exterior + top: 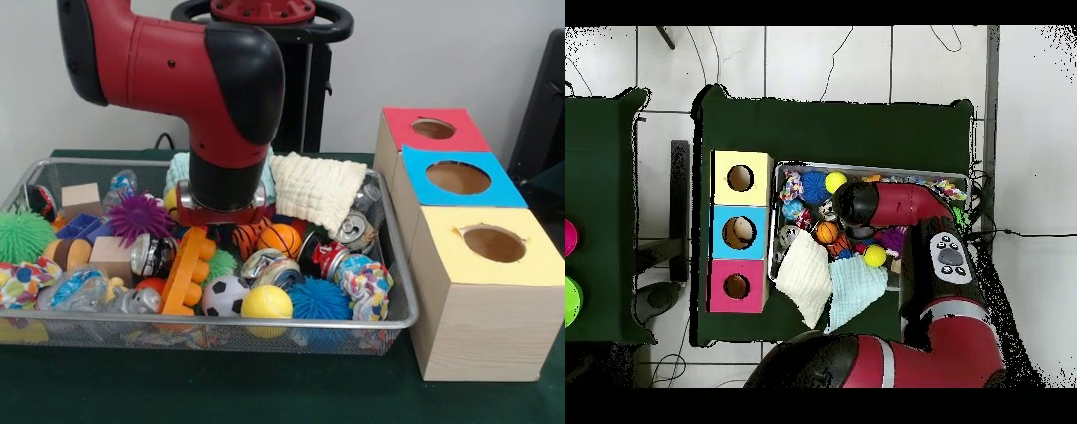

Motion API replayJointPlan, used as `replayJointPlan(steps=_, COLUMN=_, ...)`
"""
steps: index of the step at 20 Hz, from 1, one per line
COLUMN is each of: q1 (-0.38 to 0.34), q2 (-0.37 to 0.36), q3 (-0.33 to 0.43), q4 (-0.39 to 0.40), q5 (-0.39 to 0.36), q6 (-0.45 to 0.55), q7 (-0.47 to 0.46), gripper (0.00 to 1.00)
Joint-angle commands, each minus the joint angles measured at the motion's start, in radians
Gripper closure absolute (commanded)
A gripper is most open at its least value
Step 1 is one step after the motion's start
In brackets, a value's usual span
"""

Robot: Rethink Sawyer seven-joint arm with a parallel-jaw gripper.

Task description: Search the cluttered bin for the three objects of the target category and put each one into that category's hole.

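The wire bin point(402, 291) is packed with toys. Balls include a yellow ball point(266, 302), a soccer ball point(224, 296), a basketball point(279, 238) and a blue spiky ball point(320, 299). Crushed cans point(152, 254) point(274, 268) point(353, 228) lie among them, with wooden blocks point(81, 196) at the left. My gripper point(221, 212) is lowered into the bin's middle, just behind an orange plastic toy point(187, 269); the red and black wrist hides its tip. From overhead, the arm point(895, 205) covers the bin's centre, beside the basketball point(827, 232).
Three wooden boxes stand beside the bin, with a red-topped hole point(433, 129), a blue-topped hole point(457, 177) and a yellow-topped hole point(493, 244). A cream cloth point(318, 190) drapes over the bin's back edge. A purple spiky ball point(139, 215) and a green one point(22, 234) sit left.
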Motion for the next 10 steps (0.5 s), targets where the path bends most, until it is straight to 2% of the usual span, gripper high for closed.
replayJointPlan(steps=1, q1=-0.005, q2=0.048, q3=0.141, q4=-0.006, q5=0.044, q6=-0.078, q7=0.039, gripper=1.00)
replayJointPlan(steps=5, q1=-0.005, q2=0.043, q3=0.144, q4=-0.004, q5=0.042, q6=-0.049, q7=0.038, gripper=1.00)
replayJointPlan(steps=8, q1=-0.003, q2=0.041, q3=0.142, q4=-0.016, q5=0.043, q6=0.048, q7=0.014, gripper=1.00)
replayJointPlan(steps=10, q1=-0.002, q2=0.041, q3=0.141, q4=-0.020, q5=0.041, q6=0.067, q7=0.012, gripper=1.00)
